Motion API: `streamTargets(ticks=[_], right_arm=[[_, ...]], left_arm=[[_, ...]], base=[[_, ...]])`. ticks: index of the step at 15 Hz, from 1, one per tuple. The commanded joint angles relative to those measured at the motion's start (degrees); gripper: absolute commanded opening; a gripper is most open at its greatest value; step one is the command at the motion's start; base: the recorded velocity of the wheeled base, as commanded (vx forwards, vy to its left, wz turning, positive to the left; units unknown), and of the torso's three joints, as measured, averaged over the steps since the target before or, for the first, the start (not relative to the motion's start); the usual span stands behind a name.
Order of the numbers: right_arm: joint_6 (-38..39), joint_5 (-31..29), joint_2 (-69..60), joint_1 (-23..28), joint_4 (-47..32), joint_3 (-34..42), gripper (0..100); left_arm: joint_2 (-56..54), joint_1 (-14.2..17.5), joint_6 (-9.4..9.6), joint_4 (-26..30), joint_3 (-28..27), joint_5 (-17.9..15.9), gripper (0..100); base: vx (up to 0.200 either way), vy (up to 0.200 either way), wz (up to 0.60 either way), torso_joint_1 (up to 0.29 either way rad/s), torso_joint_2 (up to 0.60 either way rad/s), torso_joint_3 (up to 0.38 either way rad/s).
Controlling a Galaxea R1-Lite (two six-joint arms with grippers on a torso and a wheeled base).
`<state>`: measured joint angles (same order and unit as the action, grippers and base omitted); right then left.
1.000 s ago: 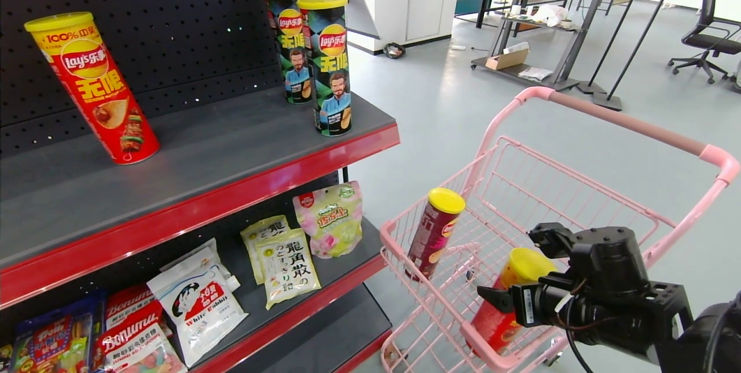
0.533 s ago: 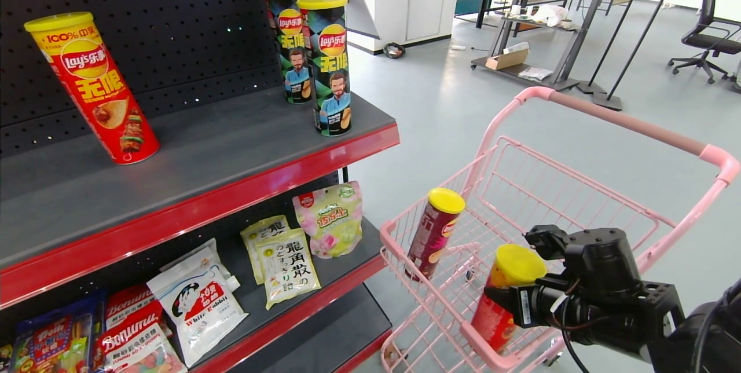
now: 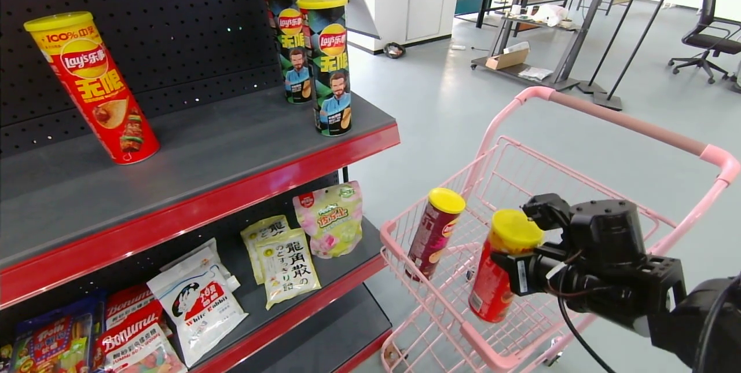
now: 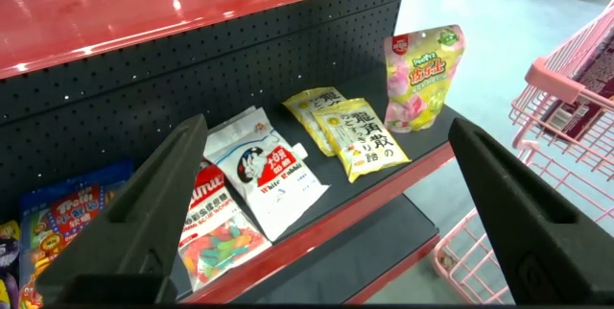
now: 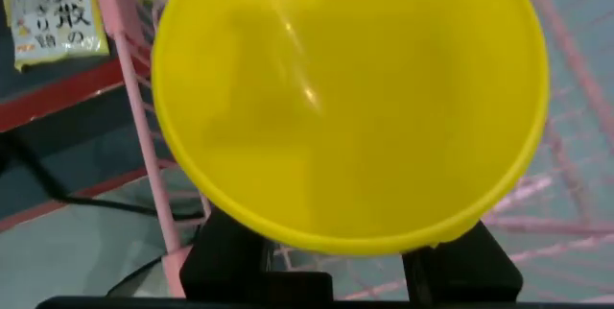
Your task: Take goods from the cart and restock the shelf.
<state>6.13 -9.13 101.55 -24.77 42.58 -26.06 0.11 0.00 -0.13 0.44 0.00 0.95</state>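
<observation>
The held can, red with a yellow lid, is gripped by the right gripper just below the lid. The fingers are closed against its sides. The can is held nearly upright, slightly tilted, within the outline of the pink cart, close to its near rim. In the right wrist view the lid is seen from above, with 2 dark fingers pressed to the can beneath it and pink cart wire behind.

A maroon can, also yellow-lidded, is leaned in the cart corner nearest the shelf. It is just beside the held can, and a gap is seen between them.

The left gripper is held in front of the lower shelf. Its fingers are spread wide, and nothing is held between them. On that shelf a white bag, 2 yellow bags and a pink-green bag are laid out, the last propped upright at the end nearest the cart.

On the top shelf, 1 red shelf can is stood toward the left, near the pegboard. 2 green cans are stood at the right end, 1 behind the other; whether they touch cannot be told.
</observation>
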Motion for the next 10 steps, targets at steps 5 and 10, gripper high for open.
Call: streamTargets(ticks=[5, 10], right_arm=[[-5.25, -3.88, -19.55, -0.1, -34.85, -24.91, 0], [-6.83, -5.9, -39.58, 0.34, -42.49, -18.76, 0]], left_arm=[[-0.02, 0.0, -0.04, 0.0, 0.0, 0.02, 100], [-0.02, 0.0, 0.05, 0.0, 0.0, 0.02, 100]], base=[[0.0, 0.0, 0.0, 0.0, 0.0, 0.0], [0.0, 0.0, 0.0, 0.0, 0.0, 0.0]])
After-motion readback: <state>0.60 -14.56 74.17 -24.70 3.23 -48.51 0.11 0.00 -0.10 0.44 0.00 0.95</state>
